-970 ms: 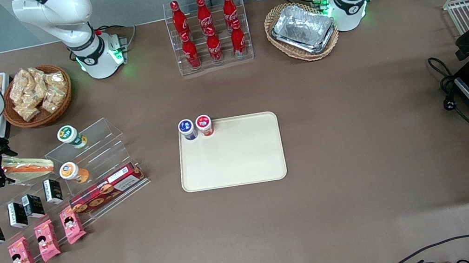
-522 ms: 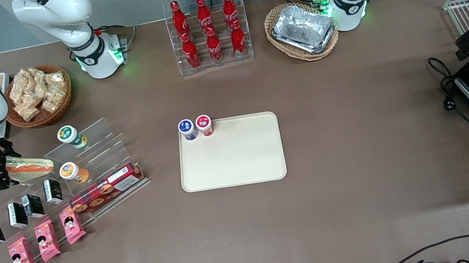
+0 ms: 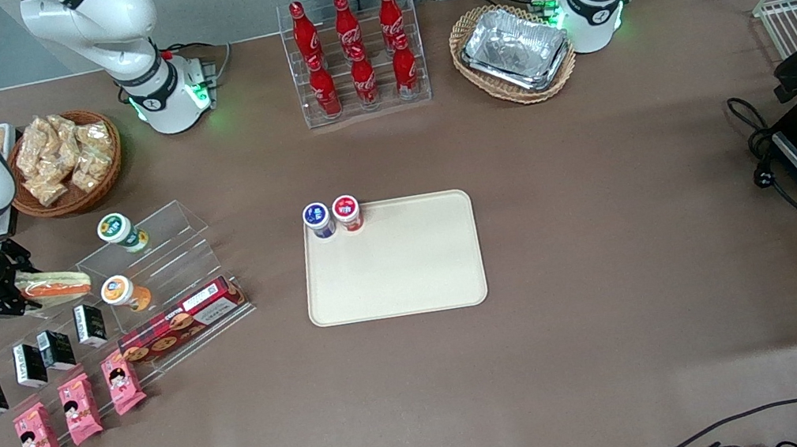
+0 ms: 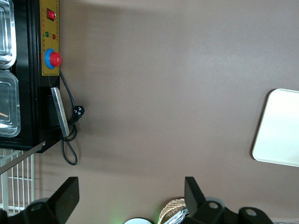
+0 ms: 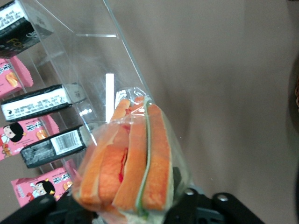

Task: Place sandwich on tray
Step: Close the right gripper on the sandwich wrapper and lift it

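Gripping one end of the sandwich (image 3: 54, 286), the right arm's gripper (image 3: 6, 295) sits at the working arm's end of the table, its fingers closed on the clear wrap, over the upper step of a clear acrylic display stand (image 3: 155, 250). The wrist view shows the sandwich (image 5: 131, 158) close up, orange and green layers inside crinkled plastic, sticking out from between the fingers (their tips are hidden under the wrap). Taking the stand as landmark: two small lidded cups (image 3: 120, 259) rest on its steps just beside the sandwich, black cartons (image 3: 40, 356) line a lower step, and pink snack packets (image 3: 80, 410) lie along its edge nearest the front camera. The cream tray (image 3: 392, 260) lies well apart from the stand, toward the middle of the table, with two round-lidded jars (image 3: 333, 216) in its corner nearest the stand. The sandwich is not yet on the tray. Risks from here, as a judgement: the hold is at one end on slippery film, so the wedge could sag or slide free in transit; a low path could clip the cups or the stand's clear wall; a careless set-down could knock the jars.
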Controlling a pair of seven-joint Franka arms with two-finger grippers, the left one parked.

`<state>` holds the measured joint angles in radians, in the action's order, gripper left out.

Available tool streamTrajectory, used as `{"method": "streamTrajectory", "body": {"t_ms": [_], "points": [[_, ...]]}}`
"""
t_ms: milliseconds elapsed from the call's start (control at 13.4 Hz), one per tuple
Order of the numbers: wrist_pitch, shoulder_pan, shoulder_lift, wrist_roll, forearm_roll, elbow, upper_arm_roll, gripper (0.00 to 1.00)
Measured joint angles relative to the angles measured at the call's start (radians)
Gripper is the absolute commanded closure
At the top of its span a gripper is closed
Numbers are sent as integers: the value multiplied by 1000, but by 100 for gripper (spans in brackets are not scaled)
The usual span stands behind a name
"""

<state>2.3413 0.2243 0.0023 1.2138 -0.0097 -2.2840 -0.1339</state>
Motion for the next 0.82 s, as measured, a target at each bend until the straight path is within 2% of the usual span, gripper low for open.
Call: {"method": "streamTrajectory", "body": {"t_ms": [448, 597, 821], "points": [[0, 0, -1, -2, 3, 3, 2, 52], [0, 0, -5, -9, 3, 9, 2, 61], [-38, 0, -16, -44, 4, 47, 3, 61]]}}
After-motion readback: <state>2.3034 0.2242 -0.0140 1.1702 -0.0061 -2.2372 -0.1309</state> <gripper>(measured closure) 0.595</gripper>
